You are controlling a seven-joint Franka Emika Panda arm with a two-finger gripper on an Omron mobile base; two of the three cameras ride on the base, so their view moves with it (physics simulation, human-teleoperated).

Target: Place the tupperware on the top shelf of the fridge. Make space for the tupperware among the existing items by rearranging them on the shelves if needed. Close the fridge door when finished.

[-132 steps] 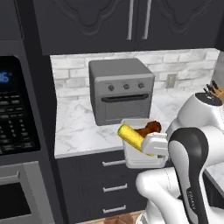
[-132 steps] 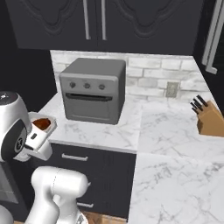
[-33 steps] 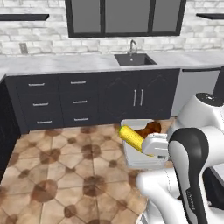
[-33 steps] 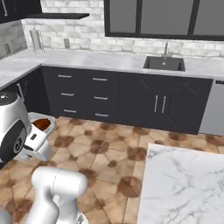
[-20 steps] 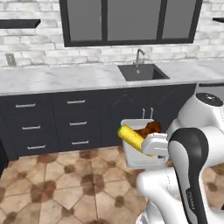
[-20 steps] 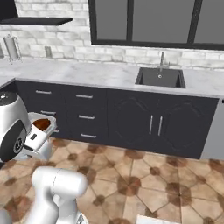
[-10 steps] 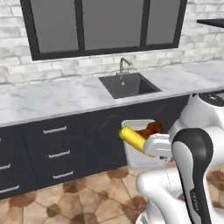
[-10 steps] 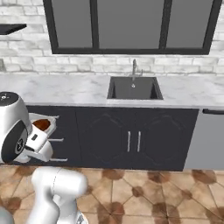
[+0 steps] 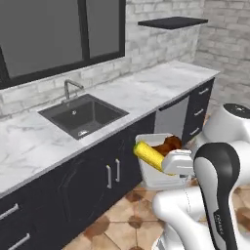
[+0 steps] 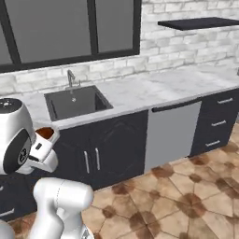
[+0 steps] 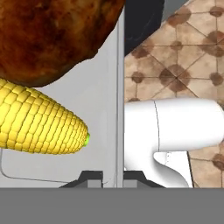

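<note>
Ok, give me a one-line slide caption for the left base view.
Gripper shut on the tupperware of corn and meat, carried past the sink counter.

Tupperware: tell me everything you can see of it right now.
The tupperware is a small, shallow, translucent-white rectangular tub. It is carried off the floor in front of the robot, before dark cabinets below a sink counter. Inside lie a yellow corn cob and a brown piece of meat, touching each other. In the hand view the shut gripper clamps its thin side wall, one tip on each face.
</note>
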